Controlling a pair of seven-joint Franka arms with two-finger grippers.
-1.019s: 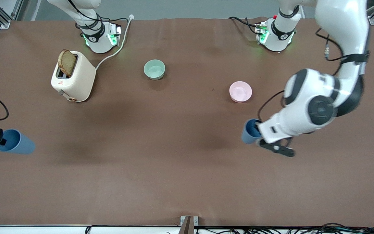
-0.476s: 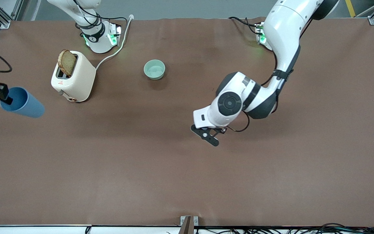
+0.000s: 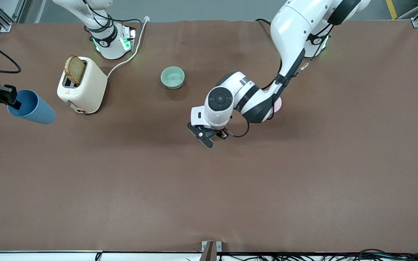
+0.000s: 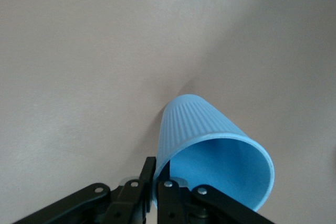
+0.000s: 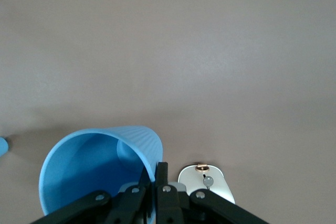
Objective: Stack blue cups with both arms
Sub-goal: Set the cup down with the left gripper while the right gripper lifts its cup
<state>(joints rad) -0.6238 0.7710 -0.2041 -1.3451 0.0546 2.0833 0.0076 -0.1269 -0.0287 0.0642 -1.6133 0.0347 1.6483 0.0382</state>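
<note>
Left gripper [image 4: 156, 192] pinches the blue cup's [image 4: 202, 135] rim above brown table [image 4: 79, 51]

High front camera facing both arms; wrist cameras above the table [image 3: 209, 203].

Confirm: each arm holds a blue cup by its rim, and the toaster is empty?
Not empty: the front view shows a bread slice standing in the toaster. Otherwise right: the left gripper pinches one blue cup over mid-table, the right gripper the other blue cup over its table end.
</note>
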